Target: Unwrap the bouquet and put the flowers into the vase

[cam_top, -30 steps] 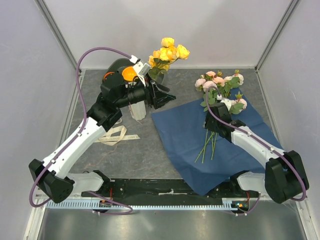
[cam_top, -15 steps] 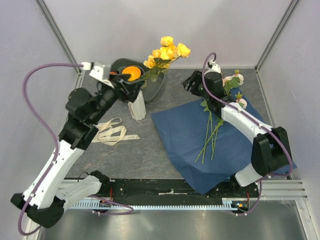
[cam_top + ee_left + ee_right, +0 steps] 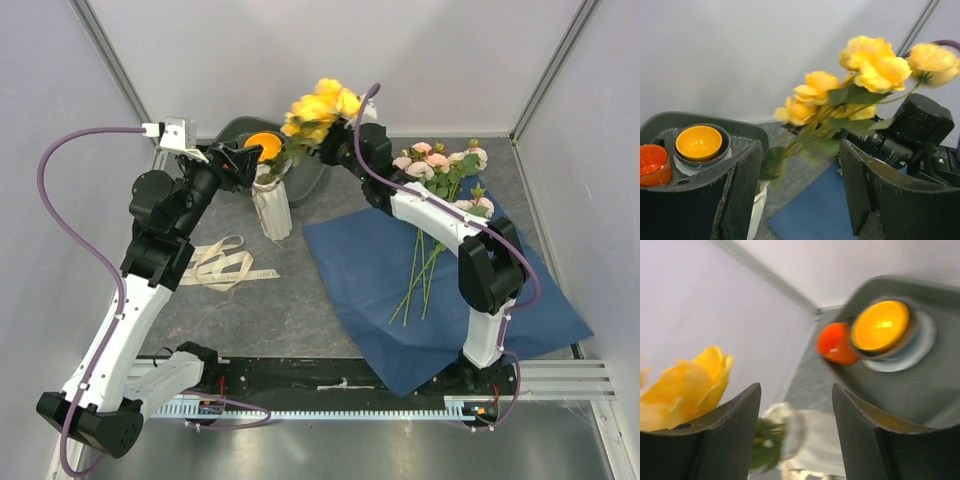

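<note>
Chief danger here: a toppled vase [image 3: 272, 210]. Tall and narrow, standing on the desk [image 3: 300, 310] just in front of the tray [image 3: 670, 120], and loaded with yellow flowers [image 3: 318, 105] leaning well out to the right, so probably top-heavy. Could go over at a light knock to rim or stems, or shed the leaning bunch over the edge. Crowded from both sides: left tool [image 3: 800, 150] spread wide and pinching nothing, looking at the stems from the left; right tool [image 3: 795, 392] likewise spread and empty, close to a yellow bloom and the blurred rim. Also some risk of the two arms meeting, given the narrow space between them. Best to back either arm off slowly and away from the stems. Contents: in the vase, only the yellow flowers; pink flowers [image 3: 440, 162] not yet in it, lying on the opened blue paper [image 3: 480, 300], stems toward the near edge. Ribbon [image 3: 225, 265] loose on the desk, left of the paper. In the tray, an orange bowl [image 3: 698, 142] and an orange cup [image 3: 651, 162], nothing visible inside either.
</note>
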Robot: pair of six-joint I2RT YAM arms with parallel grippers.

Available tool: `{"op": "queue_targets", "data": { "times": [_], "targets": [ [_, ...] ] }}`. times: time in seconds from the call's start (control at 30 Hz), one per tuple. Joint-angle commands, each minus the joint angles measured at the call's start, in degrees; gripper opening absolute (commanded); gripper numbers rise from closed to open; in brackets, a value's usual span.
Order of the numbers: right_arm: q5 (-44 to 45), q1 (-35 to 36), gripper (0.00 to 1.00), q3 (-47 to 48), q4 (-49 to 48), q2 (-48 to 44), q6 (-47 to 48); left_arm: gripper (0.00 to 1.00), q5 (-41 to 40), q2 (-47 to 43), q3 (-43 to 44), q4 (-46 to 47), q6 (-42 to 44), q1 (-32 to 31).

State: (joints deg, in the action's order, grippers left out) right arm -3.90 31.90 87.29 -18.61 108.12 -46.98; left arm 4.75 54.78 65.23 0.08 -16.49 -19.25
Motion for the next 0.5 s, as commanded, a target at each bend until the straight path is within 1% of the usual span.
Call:
{"op": "queue_targets", "data": {
  "times": [0.0, 0.1, 0.13, 0.2, 0.23, 0.27, 0.4, 0.47],
  "targets": [
    [-3.2, 3.2, 0.67, 5.4, -4.9, -0.2, -2.0, 0.70, 2.0, -0.7, 0.4, 2.9, -2.6, 0.3],
    [-5.1, 4.5, 0.67, 5.7, -7.4, 0.3, -5.0, 0.70, 3.1, -0.7, 0.4, 3.0, -3.4, 0.4],
    [-5.2, 4.7, 0.67, 6.7, -6.4, 0.3, -5.1, 0.70, 3.3, -0.8, 0.4, 3.1, -3.6, 0.4],
    [-2.1, 4.7, 0.66, 7.2, -2.6, -0.2, -4.3, 0.70, 3.7, -1.0, 0.2, 3.3, -3.6, 0.5],
    [0.2, 4.7, 0.67, 6.6, 2.5, -0.8, -3.0, 0.70, 3.5, -1.2, 0.2, 3.3, -3.5, 0.4],
    [5.0, 4.5, 0.68, 5.9, 4.4, -2.5, -2.5, 0.71, 3.3, -1.3, 0.1, 3.3, -3.4, 0.5],
    [7.4, 1.2, 0.69, -1.8, 7.3, -8.2, -0.9, 0.74, 3.4, -2.1, 0.3, 3.0, -3.0, 0.5],
    [7.6, -0.3, 0.70, -5.2, 11.2, -11.2, 2.5, 0.75, 4.1, -2.1, 0.3, 3.3, -2.9, 0.4]
  ]
}}
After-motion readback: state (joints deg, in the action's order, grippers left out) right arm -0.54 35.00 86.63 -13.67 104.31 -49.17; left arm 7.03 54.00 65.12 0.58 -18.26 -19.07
